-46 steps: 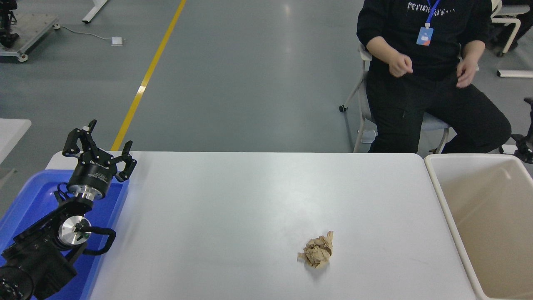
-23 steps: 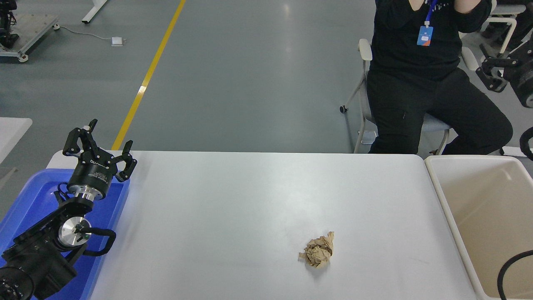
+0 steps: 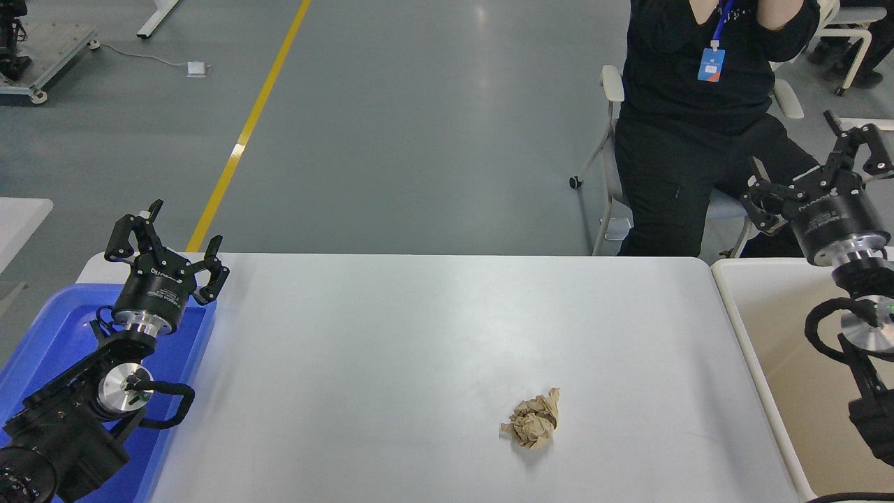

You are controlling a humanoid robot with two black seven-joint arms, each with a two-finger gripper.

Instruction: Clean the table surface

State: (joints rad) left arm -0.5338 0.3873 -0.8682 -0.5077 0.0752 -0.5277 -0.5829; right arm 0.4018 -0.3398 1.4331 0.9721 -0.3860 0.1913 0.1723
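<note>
The white table surface (image 3: 391, 349) fills the middle of the view. A crumpled ball of brown paper (image 3: 532, 420) lies on it, right of centre toward the near edge. My right gripper (image 3: 817, 164) is open and empty, held up above the far end of the beige bin, well away from the paper. My left gripper (image 3: 166, 241) is open and empty, parked at the lower left over the blue tray.
A blue plastic tray (image 3: 42, 335) sits at the table's left end. A beige rimmed bin (image 3: 775, 363) stands against the table's right edge. A person in black (image 3: 698, 119) sits on a chair beyond the table's far right corner, hands raised.
My right arm has come into view from the right and now stands over the bin's far end. The person raised both hands. The paper and left arm have not moved.
</note>
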